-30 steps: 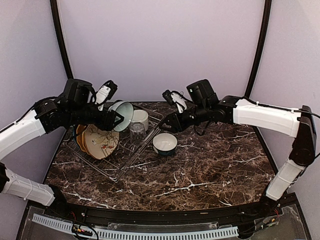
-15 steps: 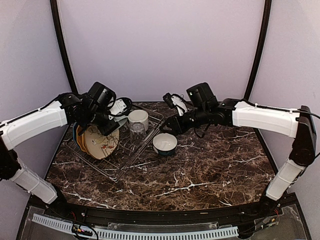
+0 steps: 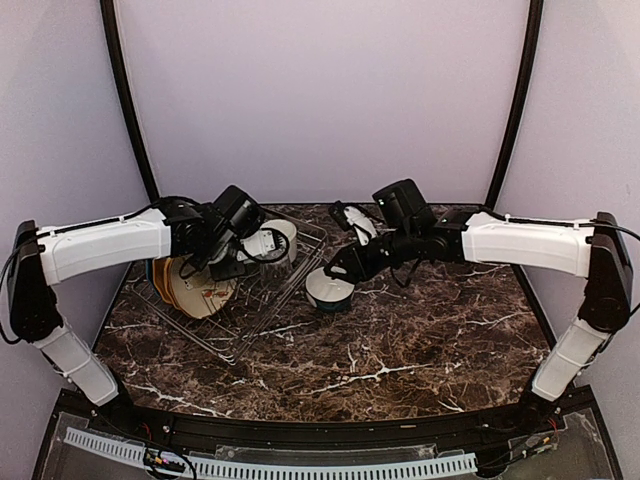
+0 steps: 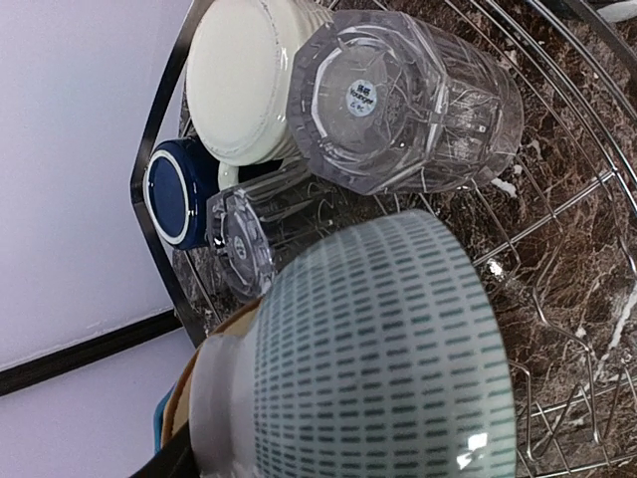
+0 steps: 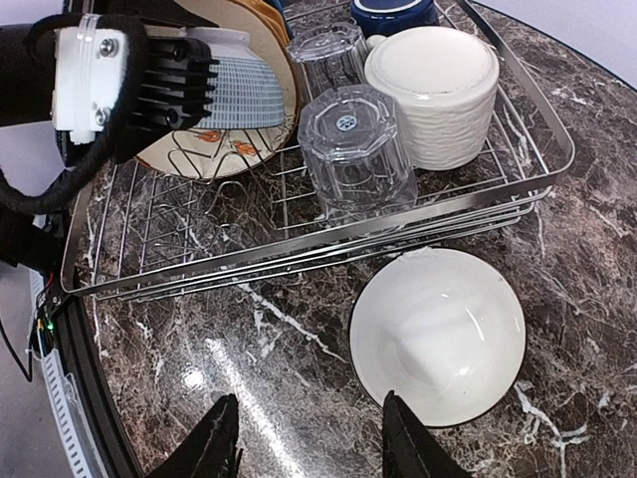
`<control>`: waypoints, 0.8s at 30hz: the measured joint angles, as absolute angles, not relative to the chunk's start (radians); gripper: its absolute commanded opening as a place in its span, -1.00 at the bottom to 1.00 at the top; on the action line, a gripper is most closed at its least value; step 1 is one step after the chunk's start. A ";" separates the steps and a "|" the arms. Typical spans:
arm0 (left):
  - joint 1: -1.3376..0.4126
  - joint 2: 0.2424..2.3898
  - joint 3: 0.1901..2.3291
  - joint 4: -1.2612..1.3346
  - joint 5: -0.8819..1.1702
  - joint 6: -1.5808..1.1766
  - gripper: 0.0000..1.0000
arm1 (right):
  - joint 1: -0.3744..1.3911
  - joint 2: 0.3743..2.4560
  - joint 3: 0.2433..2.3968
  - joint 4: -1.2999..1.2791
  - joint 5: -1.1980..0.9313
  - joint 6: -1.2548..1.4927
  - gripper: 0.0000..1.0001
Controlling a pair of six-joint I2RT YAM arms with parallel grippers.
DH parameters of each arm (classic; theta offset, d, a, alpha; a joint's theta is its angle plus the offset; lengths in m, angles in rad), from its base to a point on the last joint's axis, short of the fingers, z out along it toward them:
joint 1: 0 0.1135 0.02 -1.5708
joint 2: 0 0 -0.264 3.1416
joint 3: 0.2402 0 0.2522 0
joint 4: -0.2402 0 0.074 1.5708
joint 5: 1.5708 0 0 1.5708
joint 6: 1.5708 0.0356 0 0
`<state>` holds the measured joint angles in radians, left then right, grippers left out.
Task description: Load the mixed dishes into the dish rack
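The left gripper (image 5: 204, 82) has lowered the teal bowl (image 4: 378, 349) down over the rack (image 5: 328, 244), clamped on it beside the plates (image 5: 214, 149) (not yet released). The right gripper (image 5: 311, 438) has dropped, jaws open, over the white bowl (image 5: 438, 334) on the tabletop (image 3: 400, 350): your next pickup.

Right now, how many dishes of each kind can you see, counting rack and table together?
Mugs: 2, cream mug, dark blue mug
Glasses: 2, nearer glass, farther glass
Bowls: 2, pale-teal bowl, white bowl
Plates: 3, leaf-patterned plate, mustard plate, blue plate
Total: 9
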<state>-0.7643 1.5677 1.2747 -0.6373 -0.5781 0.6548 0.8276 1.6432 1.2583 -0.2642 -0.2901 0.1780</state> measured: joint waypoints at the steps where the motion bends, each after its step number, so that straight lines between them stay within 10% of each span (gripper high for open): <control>1: -0.769 1.576 1.274 -0.630 -0.590 0.674 -0.99 | 0.826 1.643 1.252 -0.261 -0.290 0.177 -0.06; 16: -0.791 1.703 1.251 -0.511 -0.697 0.916 -0.97 | 0.802 1.610 1.197 -0.237 -0.289 0.177 -0.06; 24: -0.791 1.752 1.235 -0.463 -0.700 0.966 -0.55 | 0.797 1.610 1.193 -0.230 -0.290 0.177 -0.07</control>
